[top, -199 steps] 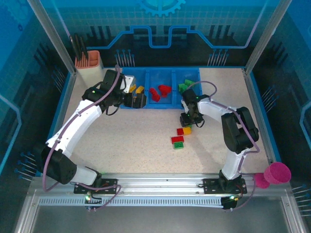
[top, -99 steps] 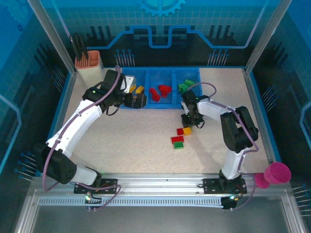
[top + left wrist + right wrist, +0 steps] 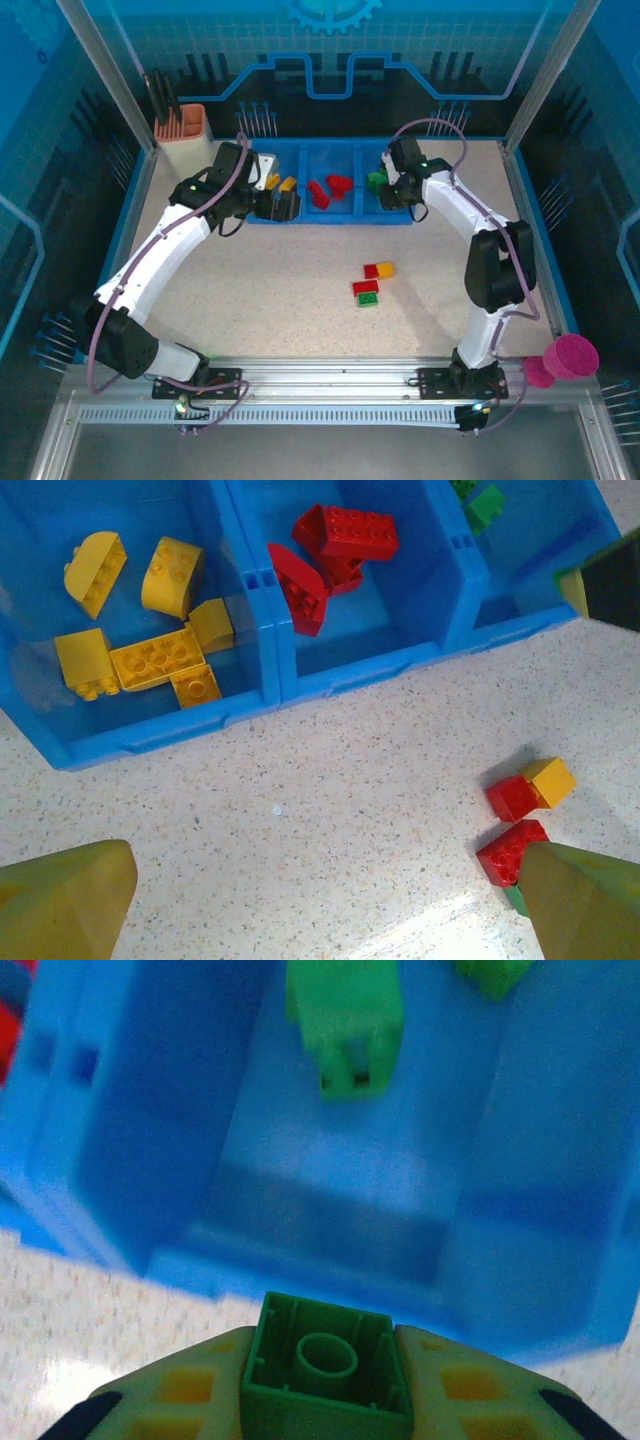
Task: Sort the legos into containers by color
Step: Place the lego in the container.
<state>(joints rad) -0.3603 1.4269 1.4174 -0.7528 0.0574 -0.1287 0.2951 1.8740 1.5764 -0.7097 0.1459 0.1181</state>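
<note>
A: Speckled table (image 3: pixel 300 320) in a blue-walled cell, blue tray (image 3: pixel 345 219) at the far edge. Grippers?

B: Left gripper (image 3: pixel 283 207) is spread wide with nothing in it, and hovers at the near rim of the left bin (image 3: pixel 150 510). On its wrist view both fingers (image 3: pixel 60 900) sit far apart over bare table.

A: Right one?

B: Right gripper (image 3: pixel 393 197) is pinching a green brick (image 3: pixel 325 1380), hollow underside toward the wrist camera. It's at the near wall of the right bin (image 3: pixel 330 1230).

A: Bin contents?

B: Left bin has six yellow bricks (image 3: pixel 155 660), scattered. Middle bin (image 3: pixel 400 610) has red bricks (image 3: pixel 335 545) piled together. Right bin has green bricks (image 3: pixel 345 1020), at least two, toward its far end. The exact count isn't clear.

A: Loose ones?

B: Four on the table, well apart from the tray, right of centre. A red brick (image 3: pixel 371 270) touches a yellow brick (image 3: pixel 385 268). Just nearer the bases, a second red (image 3: pixel 365 287) touches a small green (image 3: pixel 368 298).

A: Anything else?

B: Beige-and-orange holder (image 3: pixel 182 135) in the far left corner. Pink cup (image 3: pixel 570 357) beyond the table's near right corner.
</note>
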